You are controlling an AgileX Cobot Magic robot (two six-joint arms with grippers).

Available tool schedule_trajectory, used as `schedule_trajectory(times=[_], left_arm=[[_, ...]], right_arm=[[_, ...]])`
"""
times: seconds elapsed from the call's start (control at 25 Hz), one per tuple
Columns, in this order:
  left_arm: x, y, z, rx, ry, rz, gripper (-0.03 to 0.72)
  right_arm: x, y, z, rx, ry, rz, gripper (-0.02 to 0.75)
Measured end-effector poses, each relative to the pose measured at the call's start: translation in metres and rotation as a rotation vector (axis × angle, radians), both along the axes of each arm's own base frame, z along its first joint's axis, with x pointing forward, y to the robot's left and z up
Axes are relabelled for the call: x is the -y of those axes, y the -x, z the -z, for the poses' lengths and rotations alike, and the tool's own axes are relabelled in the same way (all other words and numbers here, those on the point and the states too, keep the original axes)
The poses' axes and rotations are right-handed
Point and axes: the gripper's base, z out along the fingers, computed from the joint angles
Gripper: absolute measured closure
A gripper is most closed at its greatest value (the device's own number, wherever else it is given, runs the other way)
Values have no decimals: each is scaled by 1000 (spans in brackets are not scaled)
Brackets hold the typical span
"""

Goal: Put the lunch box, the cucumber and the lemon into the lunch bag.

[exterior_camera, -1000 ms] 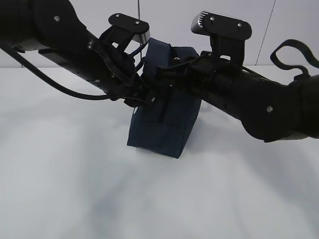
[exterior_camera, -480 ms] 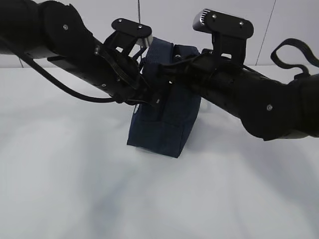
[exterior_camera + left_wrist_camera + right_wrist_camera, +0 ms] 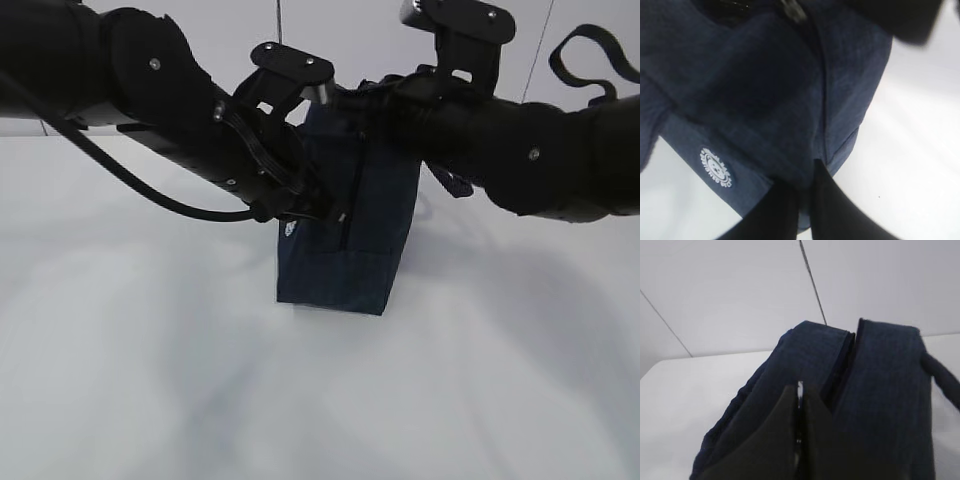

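Note:
The dark navy lunch bag (image 3: 350, 250) stands on end in the middle of the white table. My left gripper (image 3: 325, 212) is shut, pinching a fold of the bag's fabric on its left side; in the left wrist view the gripper (image 3: 807, 179) holds the bag (image 3: 765, 90) near a seam. At the bag's top my right gripper (image 3: 800, 390) is shut on a thin silver zipper pull (image 3: 800, 386). In the exterior view the right gripper is mostly hidden behind its own wrist. The lunch box, the cucumber and the lemon are out of view.
The white table (image 3: 150, 380) spreads around the bag, with a pale wall behind. A round white logo (image 3: 716, 167) marks the bag's side. One bag handle (image 3: 942, 380) hangs at the right. A black cable loop (image 3: 590, 50) sticks up from the right arm.
The left gripper has closed on the bag's fabric. Both arms and the bag have shifted right, and the right arm has risen; the bag stands taller and straighter.

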Motion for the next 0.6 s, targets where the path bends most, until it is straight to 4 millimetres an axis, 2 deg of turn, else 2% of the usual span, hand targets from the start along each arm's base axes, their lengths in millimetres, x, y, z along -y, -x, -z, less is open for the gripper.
schedule_trajectory(times=[0.4, 0.6], left_arm=[[2, 0, -1, 6, 10, -3, 692], [4, 2, -1, 5, 12, 2, 692]], right_arm=[[12, -8, -5, 12, -6, 35, 738], [16, -18, 1, 6, 0, 55, 738]])
